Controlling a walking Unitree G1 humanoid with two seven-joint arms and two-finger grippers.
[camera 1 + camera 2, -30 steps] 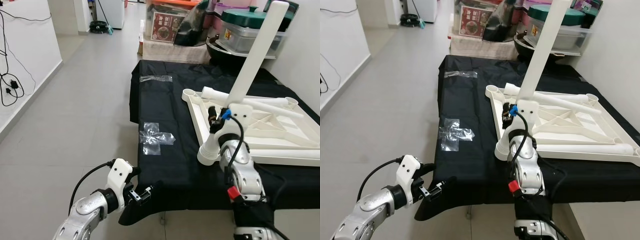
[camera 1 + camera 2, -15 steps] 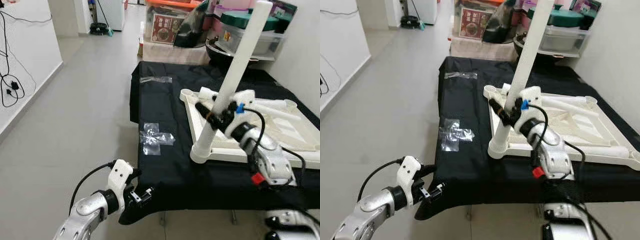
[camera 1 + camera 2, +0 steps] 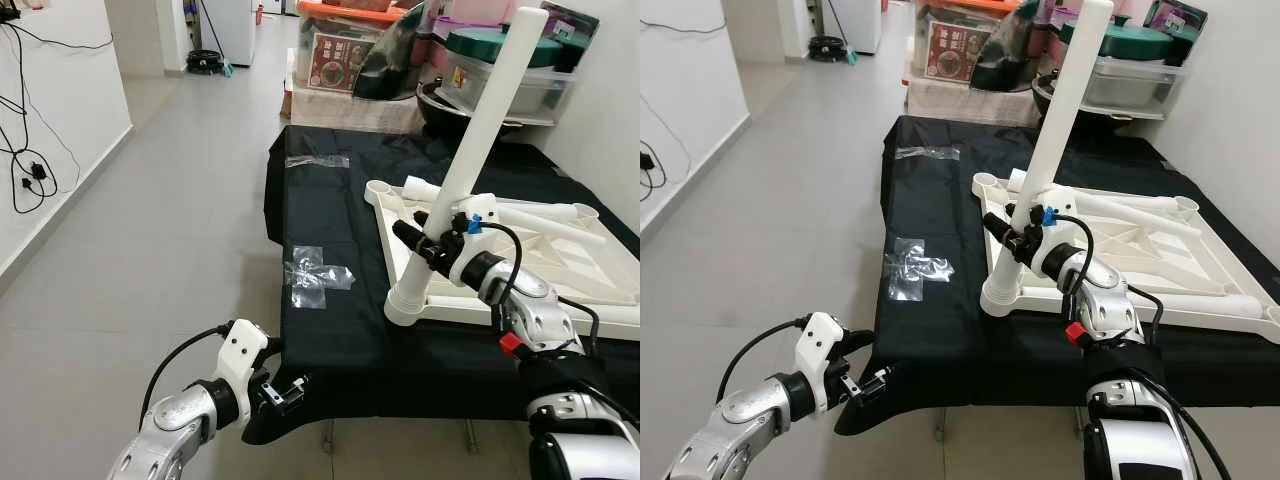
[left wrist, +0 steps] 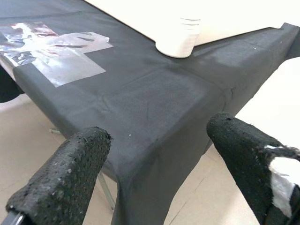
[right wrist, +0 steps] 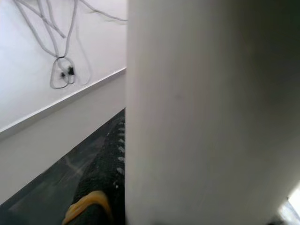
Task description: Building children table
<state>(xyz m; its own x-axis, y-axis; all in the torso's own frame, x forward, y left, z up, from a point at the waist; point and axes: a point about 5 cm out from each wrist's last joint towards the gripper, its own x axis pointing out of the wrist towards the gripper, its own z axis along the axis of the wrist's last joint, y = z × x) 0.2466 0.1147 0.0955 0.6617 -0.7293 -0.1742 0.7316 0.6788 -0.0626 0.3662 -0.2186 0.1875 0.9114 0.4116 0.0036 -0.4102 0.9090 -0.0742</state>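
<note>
An upside-down white children's table top (image 3: 600,272) lies on a black cloth-covered surface (image 3: 330,330). A long white leg (image 3: 482,128) stands in its near-left corner socket (image 3: 405,300), leaning up and to the right. My right gripper (image 3: 425,238) is shut on the leg's lower part, reaching in from the right. In the right wrist view the leg (image 5: 211,112) sits close beside one black finger (image 5: 101,187). My left gripper (image 3: 290,388) hangs open, low at the cloth's near-left corner. The left wrist view shows its fingers (image 4: 61,183) spread, with the leg's base (image 4: 180,35) beyond.
Three loose white legs (image 3: 545,215) lie across the table top. Clear tape patches (image 3: 315,272) are stuck on the cloth. Storage boxes and a pot (image 3: 500,70) crowd the back. Open tiled floor (image 3: 150,230) lies to the left, with cables on the wall (image 3: 25,170).
My right forearm has swung from below the leg out to the right, still gripping it. The leg stays in the corner socket. The left arm has barely moved.
</note>
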